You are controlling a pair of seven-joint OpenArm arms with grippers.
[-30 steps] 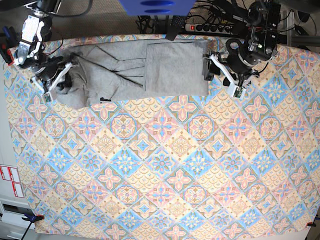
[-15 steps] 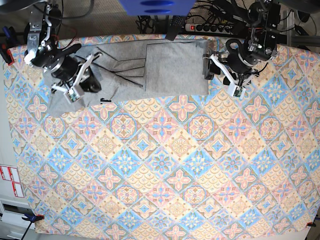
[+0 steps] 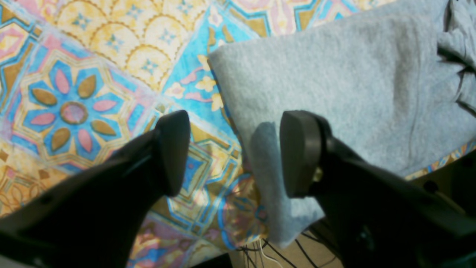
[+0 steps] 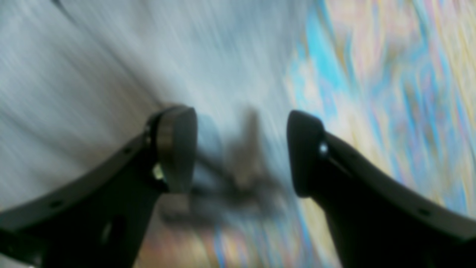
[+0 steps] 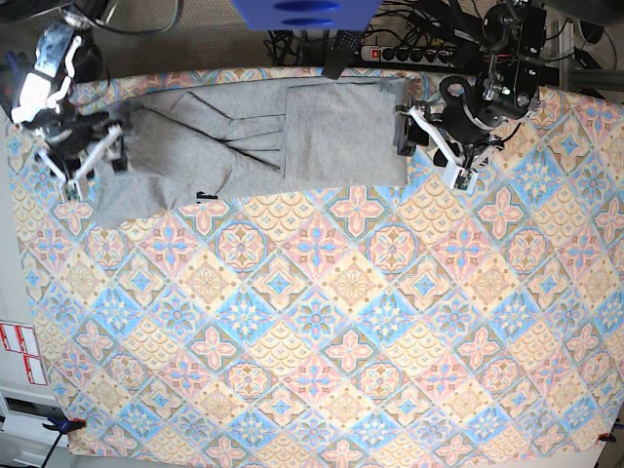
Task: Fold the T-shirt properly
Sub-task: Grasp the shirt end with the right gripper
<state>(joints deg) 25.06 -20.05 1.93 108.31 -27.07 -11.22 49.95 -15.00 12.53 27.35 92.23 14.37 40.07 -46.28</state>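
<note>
The grey T-shirt (image 5: 292, 132) lies along the back of the patterned table, folded at its right part and creased in the middle; a bit of black print shows at the front edge. My left gripper (image 5: 414, 132) is open and empty at the shirt's right edge. In the left wrist view its jaws (image 3: 234, 152) straddle the shirt's (image 3: 334, 74) edge just above the cloth. My right gripper (image 5: 91, 156) is open at the shirt's left end. The right wrist view is motion-blurred: the open gripper (image 4: 241, 149) is over the border between shirt (image 4: 93, 56) and tablecloth, holding nothing.
The patterned tablecloth (image 5: 322, 322) covers the whole table. A power strip (image 5: 409, 54) and cables lie behind the back edge, with a blue object (image 5: 302, 12) at the top middle. The shirt's corner hangs near the back edge in the left wrist view (image 3: 282, 234).
My right arm has swung from over the shirt's left part back to the left, by the table's edge, and the shirt's left end now lies flatter. The left arm has barely moved.
</note>
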